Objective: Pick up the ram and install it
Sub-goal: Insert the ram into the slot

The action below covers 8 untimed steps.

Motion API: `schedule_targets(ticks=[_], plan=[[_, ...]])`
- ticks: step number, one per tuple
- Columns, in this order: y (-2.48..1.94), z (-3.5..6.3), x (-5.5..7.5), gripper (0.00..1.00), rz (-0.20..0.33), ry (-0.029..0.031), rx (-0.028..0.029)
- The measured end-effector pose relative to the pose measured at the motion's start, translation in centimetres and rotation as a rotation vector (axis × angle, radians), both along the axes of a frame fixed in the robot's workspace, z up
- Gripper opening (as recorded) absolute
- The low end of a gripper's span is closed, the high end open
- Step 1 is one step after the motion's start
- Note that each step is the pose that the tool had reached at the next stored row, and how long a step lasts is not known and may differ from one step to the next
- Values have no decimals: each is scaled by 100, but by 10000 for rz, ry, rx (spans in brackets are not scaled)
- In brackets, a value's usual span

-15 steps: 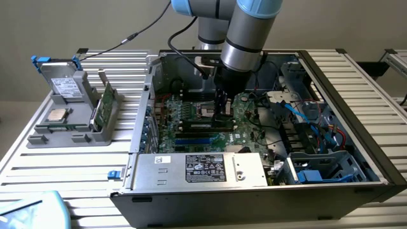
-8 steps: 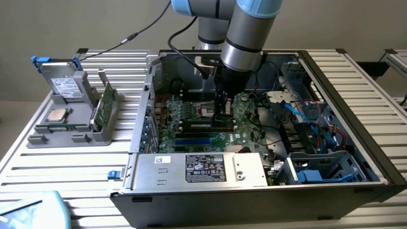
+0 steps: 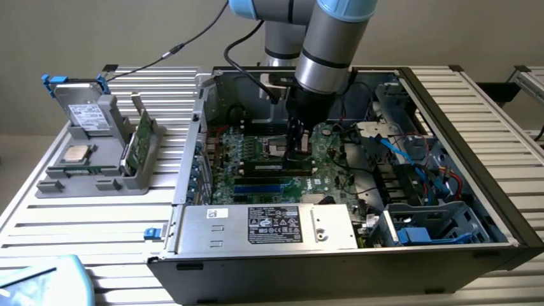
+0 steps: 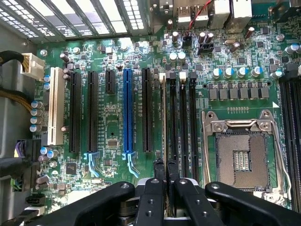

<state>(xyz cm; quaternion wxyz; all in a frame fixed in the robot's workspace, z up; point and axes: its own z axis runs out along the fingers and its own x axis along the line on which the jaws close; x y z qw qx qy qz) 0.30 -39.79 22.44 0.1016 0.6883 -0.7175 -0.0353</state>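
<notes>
The arm point(image 3: 327, 44) is reaching straight down with its wrist vertical. The gripper point(image 4: 166, 170) is pointing downward, its two fingers point(image 4: 159, 173) drawn almost together.

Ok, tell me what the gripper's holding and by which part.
The ram, seen edge-on, pinched across its two flat faces at the top edge by the gripper.

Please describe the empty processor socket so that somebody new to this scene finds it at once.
Look inside the open black computer case, at the green motherboard on its floor. Next to the long black memory slots sits the empty processor socket: alone there it is square, with a silver metal frame.
</notes>
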Motion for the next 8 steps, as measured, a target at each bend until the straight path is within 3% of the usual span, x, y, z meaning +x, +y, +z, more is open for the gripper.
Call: schedule_targets(ticks=[8], plan=[[0, 7, 0, 13, 1, 1, -1]])
